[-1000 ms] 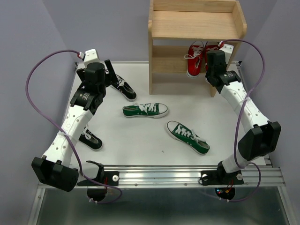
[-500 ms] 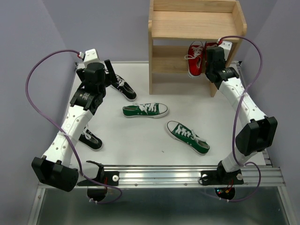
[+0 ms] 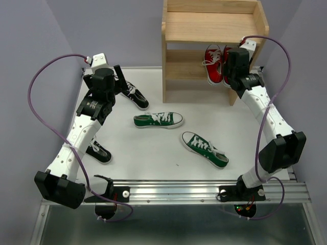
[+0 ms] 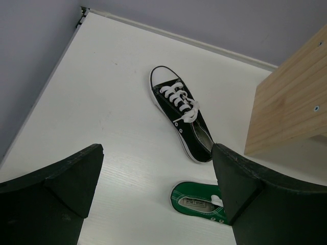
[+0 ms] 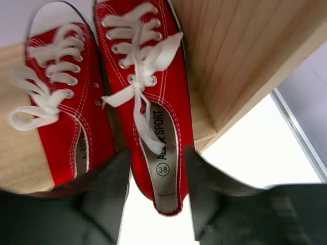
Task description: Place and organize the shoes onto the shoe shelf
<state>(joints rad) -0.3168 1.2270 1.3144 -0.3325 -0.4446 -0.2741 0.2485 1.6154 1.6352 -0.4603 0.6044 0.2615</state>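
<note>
The wooden shoe shelf [image 3: 214, 28] stands at the back right. A red shoe [image 3: 212, 64] lies on its lower tier. My right gripper [image 3: 228, 71] is at that tier, opening at the heel of the second red shoe [image 5: 153, 102], which lies beside the first [image 5: 61, 102] with its heel over the front edge. My left gripper [image 3: 113, 81] is open and empty above a black shoe [image 3: 134, 94], which also shows in the left wrist view [image 4: 181, 120]. Two green shoes [image 3: 158, 120] [image 3: 204, 149] lie mid-table. Another black shoe [image 3: 98, 151] lies near left.
The shelf's side panel [image 4: 291, 112] stands just right of the black shoe. Its right panel [image 5: 230, 61] is close beside the just released red shoe. The upper tier [image 3: 214, 25] holds nothing. The table's back left corner [image 4: 82, 10] meets the purple wall.
My right gripper has moved a little up and back toward the shelf's lower tier with the red shoe. The left arm and the shoes on the table have not moved.
</note>
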